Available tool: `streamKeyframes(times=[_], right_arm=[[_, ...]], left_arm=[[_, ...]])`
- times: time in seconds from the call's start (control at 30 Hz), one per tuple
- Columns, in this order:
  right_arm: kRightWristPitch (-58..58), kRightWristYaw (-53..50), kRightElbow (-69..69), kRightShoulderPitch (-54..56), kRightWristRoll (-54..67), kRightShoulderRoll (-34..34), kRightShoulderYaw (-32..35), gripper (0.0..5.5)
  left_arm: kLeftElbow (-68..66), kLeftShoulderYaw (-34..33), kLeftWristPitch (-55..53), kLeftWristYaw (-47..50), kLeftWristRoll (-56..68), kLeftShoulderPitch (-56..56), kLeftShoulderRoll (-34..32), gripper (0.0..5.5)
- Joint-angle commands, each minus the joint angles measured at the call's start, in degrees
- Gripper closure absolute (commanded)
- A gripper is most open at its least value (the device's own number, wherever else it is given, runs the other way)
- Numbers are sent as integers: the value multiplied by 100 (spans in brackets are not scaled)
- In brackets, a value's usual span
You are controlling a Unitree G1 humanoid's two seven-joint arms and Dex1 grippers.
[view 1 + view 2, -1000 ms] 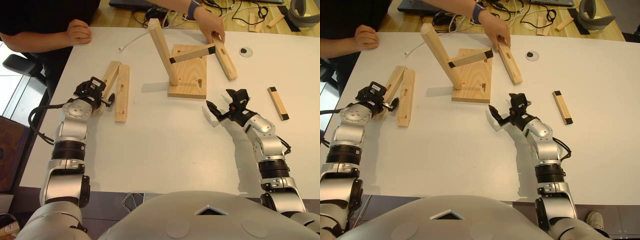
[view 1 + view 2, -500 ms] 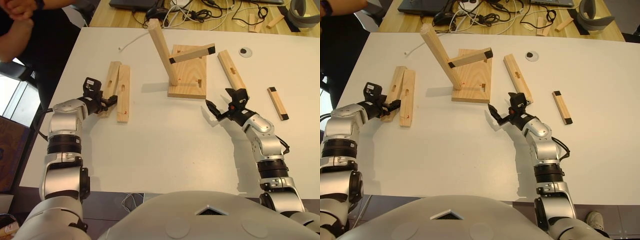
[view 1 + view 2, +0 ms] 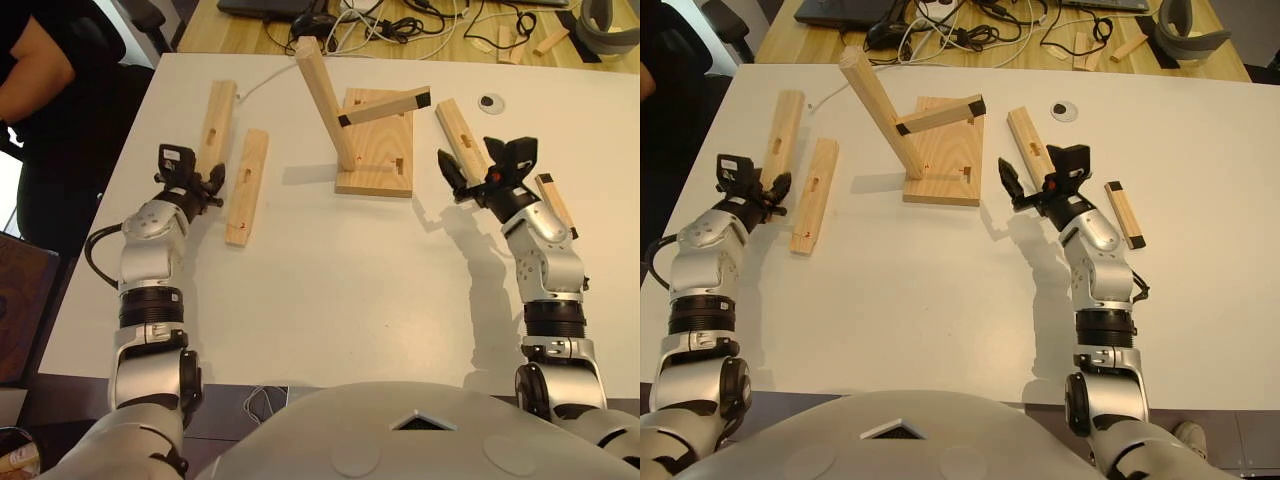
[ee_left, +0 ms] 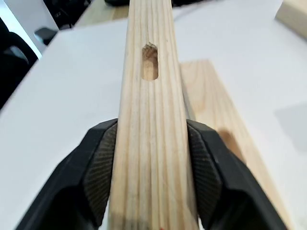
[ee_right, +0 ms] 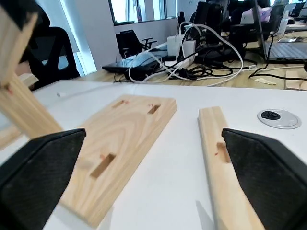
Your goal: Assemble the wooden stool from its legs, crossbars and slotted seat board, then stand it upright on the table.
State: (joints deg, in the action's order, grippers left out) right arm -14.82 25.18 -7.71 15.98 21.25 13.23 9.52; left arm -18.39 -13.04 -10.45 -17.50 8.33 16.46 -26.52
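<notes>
Left hand [image 3: 207, 186] clamped on the near end of a wooden leg [image 3: 215, 120] left of the seat board [image 3: 385, 172], right hand [image 3: 485, 165] raised, fingers spread wide, just right of it.

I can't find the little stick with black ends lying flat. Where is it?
In the right eye view, the little stick lies at the right of the table, just right of the right claw.
</notes>
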Motion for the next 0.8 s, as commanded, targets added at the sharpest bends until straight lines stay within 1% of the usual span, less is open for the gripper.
streamKeyframes(times=[0.03, 0.1, 0.17, 0.23, 0.33, 0.47, 0.57, 0.67, 0.8], right_arm=[[-543, -457, 259, 1241, 895, 450, 1011, 10], [-864, -649, 359, 2014, 1404, 787, 1456, 10], [-1223, -783, 617, 2575, 1916, 890, 1615, 10], [-1641, -871, 880, 3007, 2497, 746, 1559, 10], [-2332, -1189, 1144, 3713, 3659, 232, 1394, 10], [-2627, -1455, 1014, 4337, 4418, -366, 1154, 10], [-2690, -1488, 946, 4476, 4663, -608, 1001, 10], [-2859, -1373, 1058, 4414, 4913, -728, 840, 10], [-3140, -1041, 1270, 4181, 5073, -631, 581, 10]], left_arm=[[844, -282, 641, 536, -49, 468, 78, 345], [1249, -323, 1128, 774, -185, 765, 48, 346], [1552, -214, 1704, 831, -395, 1055, -39, 346], [1767, 55, 2102, 704, -515, 1440, -15, 346], [1862, 667, 2628, 130, -588, 2097, -3, 346], [1548, 1320, 3494, -467, -882, 2374, -6, 346], [1323, 1542, 3933, -660, -935, 2351, 68, 346], [1107, 1642, 4139, -716, -905, 2310, 138, 346], [867, 1528, 4025, -600, -768, 2456, 264, 346]])
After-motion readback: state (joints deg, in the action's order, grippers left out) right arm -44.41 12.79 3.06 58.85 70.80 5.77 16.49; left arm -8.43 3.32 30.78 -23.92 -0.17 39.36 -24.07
